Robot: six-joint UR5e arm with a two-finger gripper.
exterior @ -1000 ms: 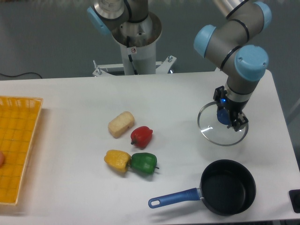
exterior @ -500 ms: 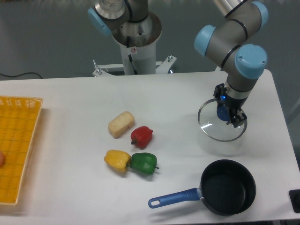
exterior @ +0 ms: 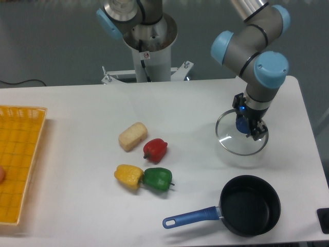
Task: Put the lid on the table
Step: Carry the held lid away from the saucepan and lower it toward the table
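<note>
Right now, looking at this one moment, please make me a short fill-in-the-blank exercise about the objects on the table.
1. The gripper is closed on the small blue knob of the clear glass ____.
2. The black saucepan has a ____ handle.
3. The green pepper touches the ____ pepper.
4. The mesh tray at the left edge of the table is ____ in colour.

Missing words: lid; blue; yellow; yellow-orange
</note>
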